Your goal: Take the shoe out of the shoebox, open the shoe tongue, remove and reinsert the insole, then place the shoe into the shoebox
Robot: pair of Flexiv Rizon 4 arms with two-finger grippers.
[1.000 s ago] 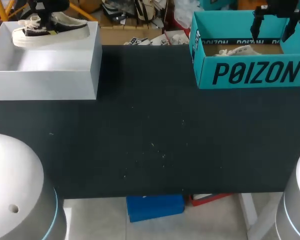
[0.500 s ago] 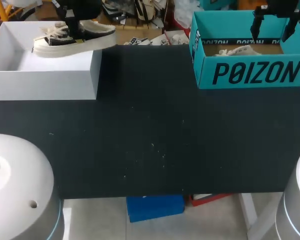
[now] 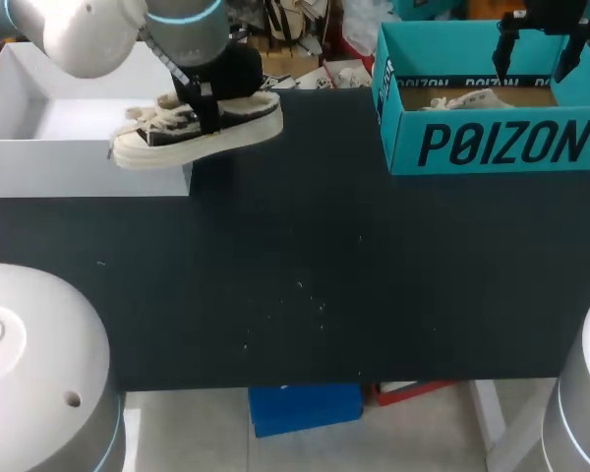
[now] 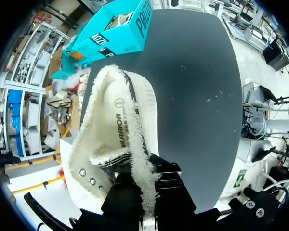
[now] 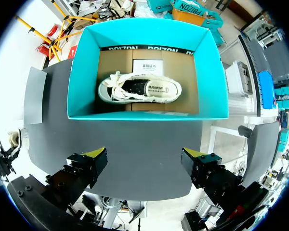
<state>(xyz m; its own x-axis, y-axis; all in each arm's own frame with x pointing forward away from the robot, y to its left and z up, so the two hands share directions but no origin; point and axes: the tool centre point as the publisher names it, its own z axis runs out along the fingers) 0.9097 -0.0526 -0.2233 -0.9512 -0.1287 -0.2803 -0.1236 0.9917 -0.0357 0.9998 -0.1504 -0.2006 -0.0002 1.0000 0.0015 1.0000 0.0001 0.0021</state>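
Note:
A black and cream low shoe (image 3: 197, 128) hangs in the air over the right front corner of the white shoebox (image 3: 79, 167), toe pointing left. My left gripper (image 3: 205, 106) is shut on the shoe's collar near the laces. In the left wrist view the frayed cream collar of the shoe (image 4: 120, 130) runs between the black fingers of my left gripper (image 4: 145, 192). My right gripper (image 3: 536, 54) stands open above the teal shoebox (image 3: 501, 147), which holds a second shoe (image 5: 139, 89). Its yellow tips (image 5: 94, 156) are wide apart around nothing, right gripper (image 5: 147, 163).
The white shoebox stands at the table's back left and looks empty inside. The teal shoebox (image 5: 144, 31) stands at the back right with a paper card at its far end. Dark tabletop (image 3: 305, 275) spreads between and in front of both boxes.
My left arm has carried the shoe rightward and slightly up, from above the white box's back to its right front corner. The right arm has not moved.

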